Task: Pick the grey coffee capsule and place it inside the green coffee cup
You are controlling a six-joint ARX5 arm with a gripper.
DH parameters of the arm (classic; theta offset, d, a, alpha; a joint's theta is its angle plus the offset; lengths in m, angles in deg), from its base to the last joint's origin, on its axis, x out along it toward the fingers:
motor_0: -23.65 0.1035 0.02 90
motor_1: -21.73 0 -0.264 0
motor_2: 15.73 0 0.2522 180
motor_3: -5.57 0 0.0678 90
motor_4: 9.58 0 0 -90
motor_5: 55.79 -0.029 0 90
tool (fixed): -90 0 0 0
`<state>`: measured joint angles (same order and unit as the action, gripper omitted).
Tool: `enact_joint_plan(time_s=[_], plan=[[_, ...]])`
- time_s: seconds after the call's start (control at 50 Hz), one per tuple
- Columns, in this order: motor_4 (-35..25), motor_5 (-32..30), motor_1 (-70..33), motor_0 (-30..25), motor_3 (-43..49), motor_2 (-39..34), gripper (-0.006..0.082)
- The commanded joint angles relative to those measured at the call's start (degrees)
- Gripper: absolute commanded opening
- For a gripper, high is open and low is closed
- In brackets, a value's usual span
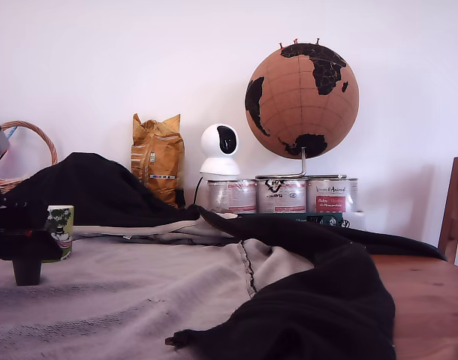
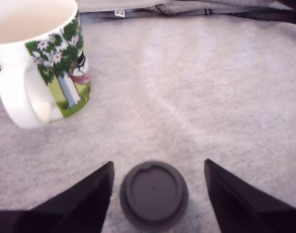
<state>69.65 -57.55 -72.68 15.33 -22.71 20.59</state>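
Observation:
The grey coffee capsule (image 2: 154,195) stands upright on the grey cloth, its round top facing the wrist camera. My gripper (image 2: 157,165) is open, with one dark finger on each side of the capsule and a gap between each finger and it. In the exterior view the gripper (image 1: 23,249) is a dark mass at the far left, with the capsule (image 1: 26,271) just under it. The green coffee cup (image 2: 43,63) stands upright and empty close beyond the capsule, its white handle turned toward the gripper. It also shows behind the gripper in the exterior view (image 1: 61,225).
Grey cloth (image 1: 139,300) covers the table, with black fabric (image 1: 319,300) heaped at the exterior view's right and another dark heap (image 1: 86,187) behind the cup. At the back stand silver tins (image 1: 281,195), a cork globe (image 1: 302,101), a white camera (image 1: 219,150), a yellow bag (image 1: 158,157) and a wicker basket.

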Motion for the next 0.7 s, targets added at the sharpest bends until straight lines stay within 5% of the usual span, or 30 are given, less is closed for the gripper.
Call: enact_joint_plan(time_s=[0.0,0.24,0.68], plan=[[-0.1,-0.4,-1.2,0.0,-0.2,0.0,0.0433],[-0.2,-1.7,-1.3,0.0,-0.7,0.1,0.0214],[-5.7,2.4,-1.2,-0.1,-8.8,7.7,0.0200]])
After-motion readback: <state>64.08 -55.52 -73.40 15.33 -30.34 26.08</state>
